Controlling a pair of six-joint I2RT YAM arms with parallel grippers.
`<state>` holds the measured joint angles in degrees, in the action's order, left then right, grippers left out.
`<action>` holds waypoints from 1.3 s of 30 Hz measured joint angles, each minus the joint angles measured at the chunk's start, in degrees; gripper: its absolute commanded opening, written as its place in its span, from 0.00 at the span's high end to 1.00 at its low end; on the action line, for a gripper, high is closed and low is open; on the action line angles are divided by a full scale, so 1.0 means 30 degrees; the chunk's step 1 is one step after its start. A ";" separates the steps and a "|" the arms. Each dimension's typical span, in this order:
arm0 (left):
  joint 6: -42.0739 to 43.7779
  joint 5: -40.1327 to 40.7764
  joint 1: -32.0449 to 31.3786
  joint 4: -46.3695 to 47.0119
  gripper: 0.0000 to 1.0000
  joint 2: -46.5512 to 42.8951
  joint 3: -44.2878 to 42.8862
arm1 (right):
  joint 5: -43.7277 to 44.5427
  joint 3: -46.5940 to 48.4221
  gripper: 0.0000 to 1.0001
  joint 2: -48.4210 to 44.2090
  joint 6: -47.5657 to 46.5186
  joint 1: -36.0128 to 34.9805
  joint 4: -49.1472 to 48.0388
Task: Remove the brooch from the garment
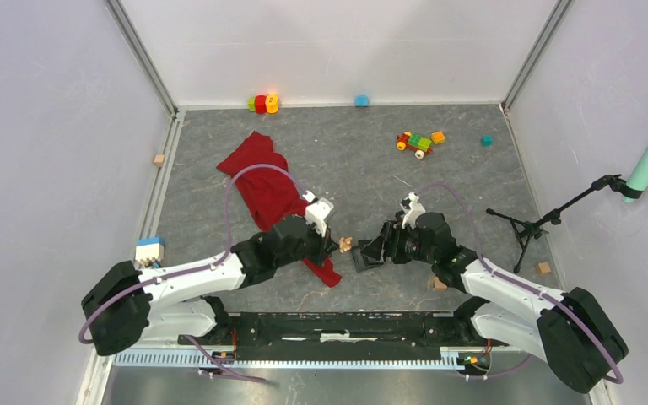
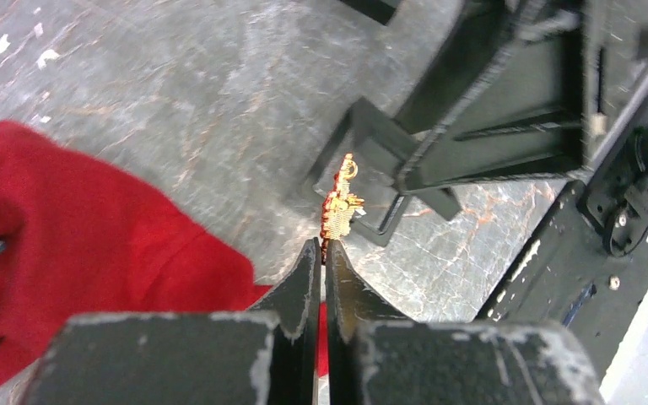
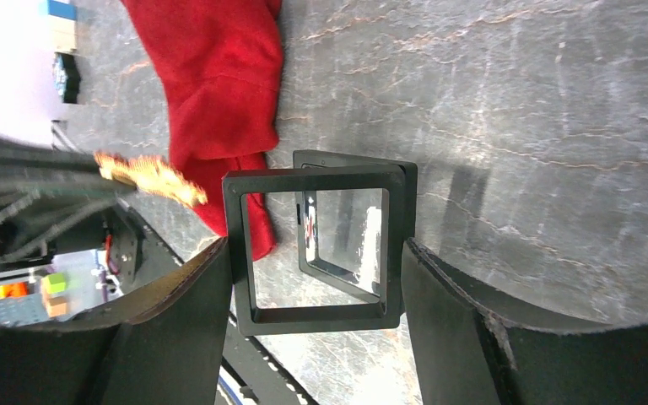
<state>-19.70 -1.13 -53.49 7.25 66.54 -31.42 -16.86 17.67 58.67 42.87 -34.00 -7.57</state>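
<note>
Left end effector [image 2: 321,251]: pinched narrow on brooch [image 2: 340,207], held clear of red garment [image 2: 76,245].
Right end effector [image 3: 312,270]: clamps open black case [image 3: 314,181], probably to receive it.

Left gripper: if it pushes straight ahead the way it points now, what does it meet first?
The open black display case held in the right gripper. The left gripper, fingers shut on the brooch, aims at it; the brooch would probably touch first. The gap is hard to judge.

Bright, even overhead light casts soft shadows on the bench [image 1: 472,177]; the right wrist view blurs at its left edge.
</note>
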 measured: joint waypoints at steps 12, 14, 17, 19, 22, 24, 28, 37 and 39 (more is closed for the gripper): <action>0.2222 0.5734 -0.2696 0.0903 0.98 0.1297 0.0073 | -0.2433 -0.1872 0.38 0.1020 0.3075 0.0000 -0.4204; 0.2324 0.6033 -0.2696 0.0911 0.98 0.1406 0.0073 | -0.2732 -0.2062 0.38 0.1100 0.3490 0.0000 -0.4721; 0.2419 0.6076 -0.2718 0.0911 0.98 0.1596 0.0073 | -0.3089 -0.2098 0.38 0.1180 0.3942 0.0000 -0.5289; 0.2463 0.6062 -0.2725 0.0918 0.98 0.1705 0.0073 | -0.3235 -0.2106 0.38 0.1188 0.4175 0.0000 -0.5574; 0.2543 0.6047 -0.2878 0.0940 0.98 0.1778 0.0073 | -0.3279 -0.2106 0.38 0.1188 0.4444 0.0000 -0.5887; 0.2586 0.6011 -0.3009 0.0925 0.98 0.1792 0.0073 | -0.3257 -0.2106 0.38 0.1188 0.4568 0.0000 -0.5938; 0.2812 0.5697 -0.3126 0.1071 0.98 0.1807 0.0073 | -0.3213 -0.2098 0.38 0.1231 0.4787 -0.0007 -0.6033; 0.3927 0.6288 -0.4124 0.0984 0.98 0.3322 -0.0393 | -0.3242 -0.2069 0.38 0.1348 0.5595 0.0138 -0.6135; 0.4131 0.6754 -0.4415 0.0794 0.98 0.3665 -0.0583 | -0.3293 -0.2055 0.39 0.1297 0.5814 0.0306 -0.6164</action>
<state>-7.31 19.14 -66.74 9.63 77.54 -33.17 -26.74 11.51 62.57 60.31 -33.08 -26.06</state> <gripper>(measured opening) 0.036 0.719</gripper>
